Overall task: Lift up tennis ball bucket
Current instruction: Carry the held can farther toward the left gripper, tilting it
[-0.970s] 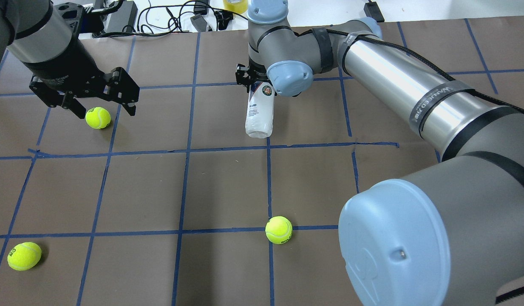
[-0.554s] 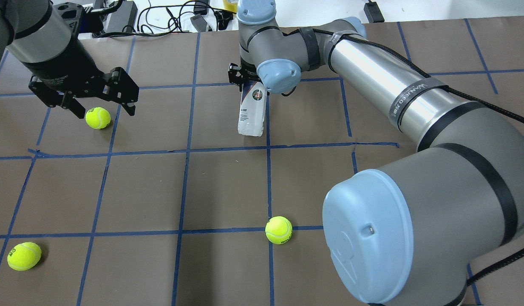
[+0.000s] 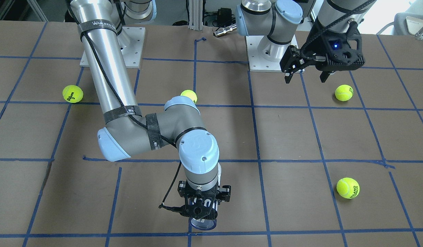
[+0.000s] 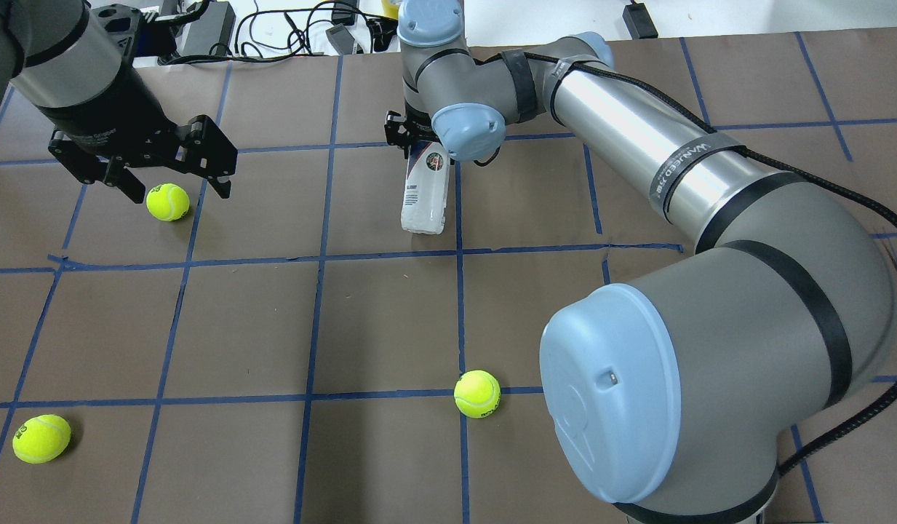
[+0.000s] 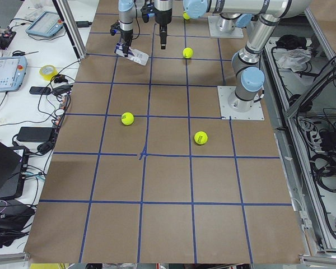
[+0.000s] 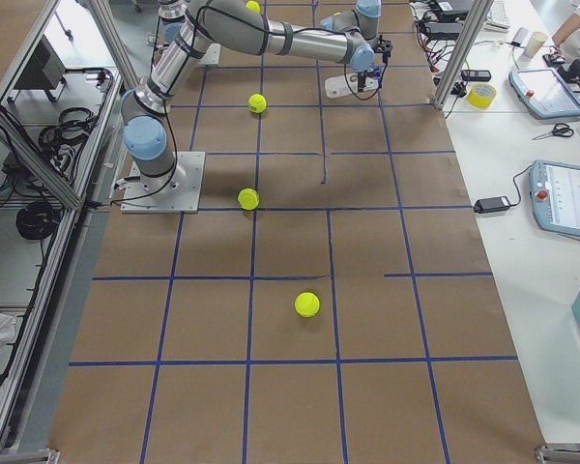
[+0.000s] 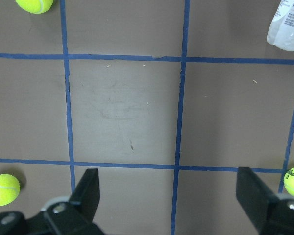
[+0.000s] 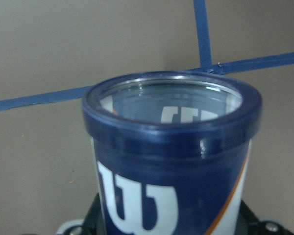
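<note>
Swings left with the tennis ball bucket (image 4: 423, 195) pinched by its rim end in the right claw (image 4: 417, 144), slanting down; left claw (image 4: 180, 188) spread, far off.

From across the bench (image 3: 300, 137), my right end effector (image 3: 201, 210) hides most of the tennis ball bucket (image 3: 202, 224) but not its dark blue rim, and my elbow (image 3: 178, 118) half covers a tennis ball (image 3: 189, 95); from overhead my wrist joint (image 4: 466, 131) covers my hold on the tube. My right wrist camera cuts the bucket off at the bottom edge, and my left one shows only its white end in the top right corner. In both side views my end effectors are too small to judge.
</note>
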### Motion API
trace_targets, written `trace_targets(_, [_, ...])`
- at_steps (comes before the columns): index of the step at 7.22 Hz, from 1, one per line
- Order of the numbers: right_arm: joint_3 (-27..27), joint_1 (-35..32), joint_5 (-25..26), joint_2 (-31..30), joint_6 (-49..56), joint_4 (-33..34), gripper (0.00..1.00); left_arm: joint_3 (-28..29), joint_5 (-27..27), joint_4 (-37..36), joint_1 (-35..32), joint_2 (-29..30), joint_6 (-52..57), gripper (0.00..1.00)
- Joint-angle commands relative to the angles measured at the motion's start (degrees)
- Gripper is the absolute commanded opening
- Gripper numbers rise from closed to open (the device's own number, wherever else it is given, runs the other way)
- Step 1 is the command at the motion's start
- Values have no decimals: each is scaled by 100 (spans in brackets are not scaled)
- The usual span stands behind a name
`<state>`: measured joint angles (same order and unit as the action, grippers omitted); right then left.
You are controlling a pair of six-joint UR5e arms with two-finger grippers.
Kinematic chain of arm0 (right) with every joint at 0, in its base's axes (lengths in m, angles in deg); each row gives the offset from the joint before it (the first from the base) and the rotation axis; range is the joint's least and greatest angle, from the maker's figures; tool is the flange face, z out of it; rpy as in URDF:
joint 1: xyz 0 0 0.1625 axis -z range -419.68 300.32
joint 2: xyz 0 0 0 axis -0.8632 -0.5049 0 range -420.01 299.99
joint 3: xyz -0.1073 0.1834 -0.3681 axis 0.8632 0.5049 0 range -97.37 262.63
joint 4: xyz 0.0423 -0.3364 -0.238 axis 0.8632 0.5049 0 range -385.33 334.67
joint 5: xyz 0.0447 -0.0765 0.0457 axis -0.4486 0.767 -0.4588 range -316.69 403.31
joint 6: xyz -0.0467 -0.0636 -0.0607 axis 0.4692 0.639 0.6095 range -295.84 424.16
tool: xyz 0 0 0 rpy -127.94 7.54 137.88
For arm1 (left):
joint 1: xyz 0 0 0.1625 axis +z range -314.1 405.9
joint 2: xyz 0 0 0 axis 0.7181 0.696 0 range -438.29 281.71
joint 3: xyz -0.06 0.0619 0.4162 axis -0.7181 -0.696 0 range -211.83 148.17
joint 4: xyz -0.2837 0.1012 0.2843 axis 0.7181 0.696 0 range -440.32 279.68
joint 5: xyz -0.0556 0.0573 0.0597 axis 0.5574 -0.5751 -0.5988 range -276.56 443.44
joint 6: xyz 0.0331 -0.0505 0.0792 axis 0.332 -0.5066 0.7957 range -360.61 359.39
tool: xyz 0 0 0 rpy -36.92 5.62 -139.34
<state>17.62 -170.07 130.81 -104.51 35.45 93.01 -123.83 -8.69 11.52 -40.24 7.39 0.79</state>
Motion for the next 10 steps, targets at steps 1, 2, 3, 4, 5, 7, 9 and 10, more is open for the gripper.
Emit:
trace_targets(1, [23,-87,-49,-32,50,-143,76,7,-16,1,9,-7,9,100])
trace_targets(2, [58,-209,-49,-32,355,-258,71,7,-24,1,9,-7,9,100])
trace_targets(3, [163,-324,-23,-67,541,-529,71,7,-25,1,9,-7,9,100])
trace_targets(4, [338,-507,99,-119,960,-775,70,7,-25,1,9,1,9,100])
trace_targets(5, [383,-570,283,-129,1417,-847,67,7,-25,1,9,2,9,100])
trace_targets(7, [384,-947,958,-120,2286,-804,61,7,-25,-8,9,2,9,100])
trace_targets(9, [340,-1054,1007,-120,3237,-551,59,7,-25,-8,9,2,9,100])
trace_targets(10, [331,-1167,1015,-111,3693,-471,59,7,-16,-8,9,2,0,100])
